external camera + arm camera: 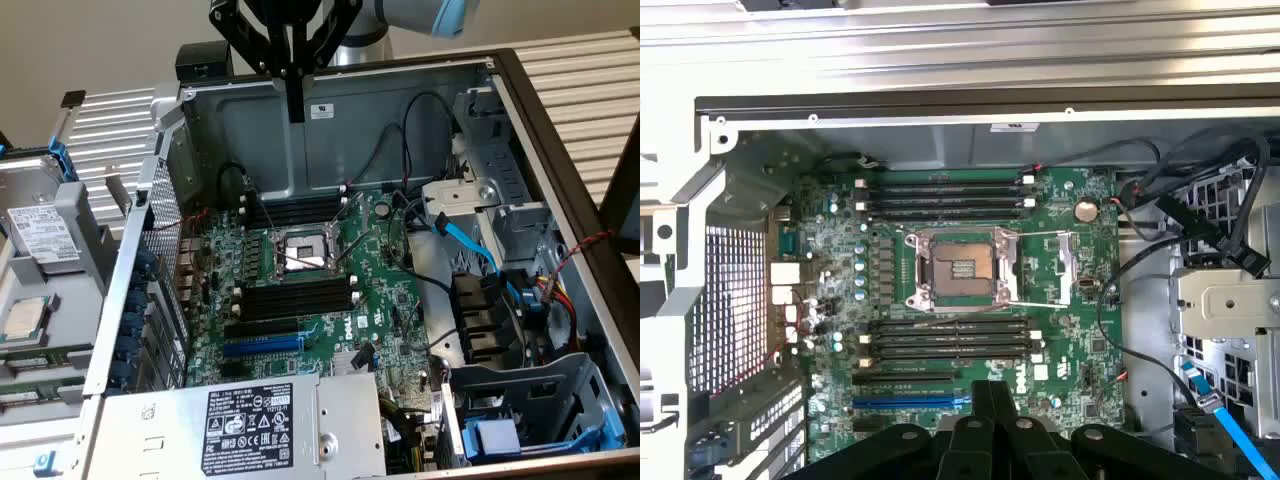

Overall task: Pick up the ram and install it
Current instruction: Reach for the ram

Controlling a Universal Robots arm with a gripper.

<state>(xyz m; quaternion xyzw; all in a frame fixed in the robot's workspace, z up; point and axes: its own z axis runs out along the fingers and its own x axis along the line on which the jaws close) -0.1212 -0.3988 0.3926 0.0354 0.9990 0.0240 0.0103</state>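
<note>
We see one black gripper (295, 112) hanging above the far wall of one open grey metal computer case (560, 200). Its fingers (990, 400) are pressed together and hold nothing. Below lies one green motherboard (385, 270) with one silver processor socket (300, 255) in the middle. Two banks of black memory slots with white end clips flank it, a far bank (295, 210) and a near bank (295, 300). One blue expansion slot (262, 346) lies nearer still. Black cables (385, 150) and one blue cable (470, 240) cross the exterior view's right side. One silver power supply (250, 430) covers the near edge. The ram, a long thin green circuit-board stick (40, 362), seems to lie outside the case at the exterior view's left, though we cannot tell for sure.
</note>
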